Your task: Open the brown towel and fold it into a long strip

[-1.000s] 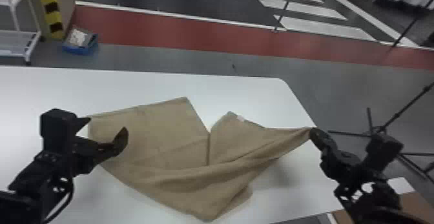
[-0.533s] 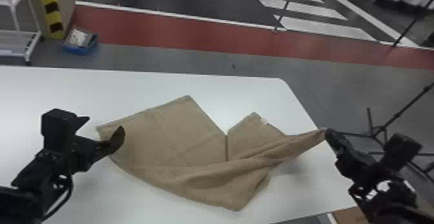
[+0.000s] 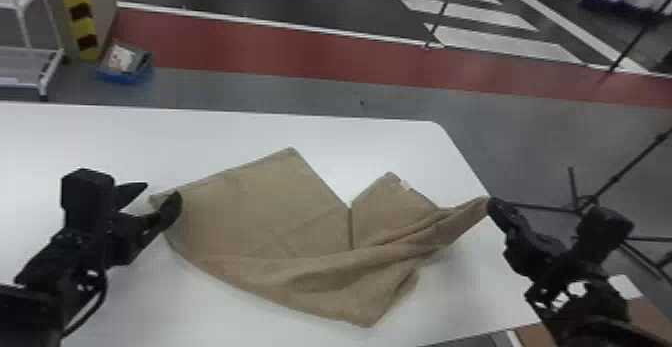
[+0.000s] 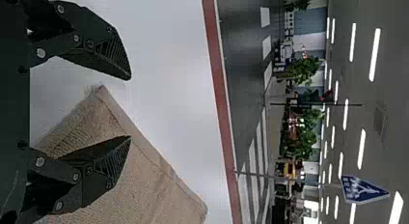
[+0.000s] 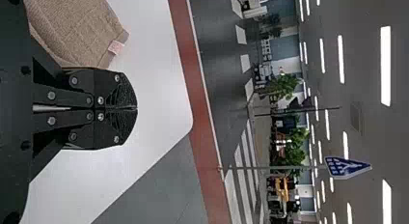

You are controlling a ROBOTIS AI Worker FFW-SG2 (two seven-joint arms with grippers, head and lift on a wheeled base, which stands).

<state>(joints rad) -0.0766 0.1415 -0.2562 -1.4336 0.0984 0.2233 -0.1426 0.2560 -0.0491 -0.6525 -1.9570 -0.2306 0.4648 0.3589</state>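
Possibly the towel [image 3: 270, 216] skids if the right gripper [image 3: 490, 202], clenched on its corner, tugs, since the left gripper [image 4: 129, 107] gapes.

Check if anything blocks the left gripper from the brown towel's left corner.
Nothing visible in between. The left gripper is open right at the left corner of the brown towel, one finger overlapping the cloth in the left wrist view. The right gripper holds the towel's right end, well off to the side.
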